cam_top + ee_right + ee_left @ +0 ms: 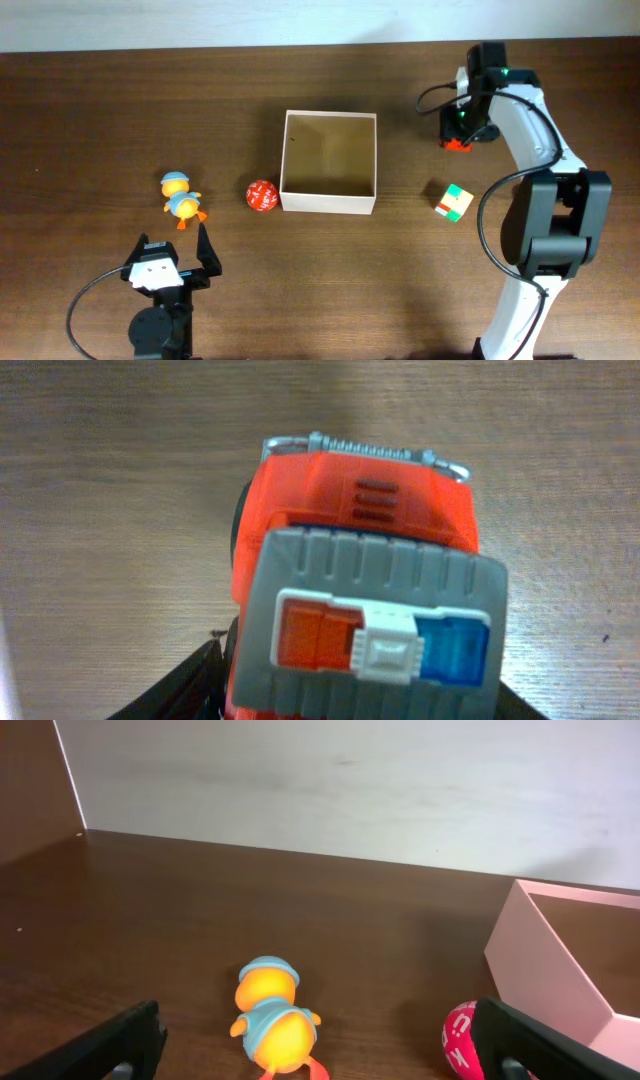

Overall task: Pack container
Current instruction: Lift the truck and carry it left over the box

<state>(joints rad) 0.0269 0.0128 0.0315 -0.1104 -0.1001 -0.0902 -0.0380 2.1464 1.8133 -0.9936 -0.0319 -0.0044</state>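
Note:
The container point(329, 203), a square white box with a tan inside, sits open at the table's middle; the left wrist view shows its near wall point(545, 965). At the far right, my right gripper point(461, 133) points down and is shut on a red and grey toy truck point(360, 550) with orange and blue roof lights; its dark fingers point(185, 685) press the truck's sides. My left gripper point(172, 240) stands open near the front left. Ahead of it, between its fingers point(125, 1040), lies a yellow and blue duck toy point(272, 1020).
A red ball point(262, 196) rests against the container's left wall, close to my left gripper's right finger point(530, 1040). A multicoloured cube point(454, 201) lies to the right of the container. The right arm's white links point(545, 215) reach over the table's right side.

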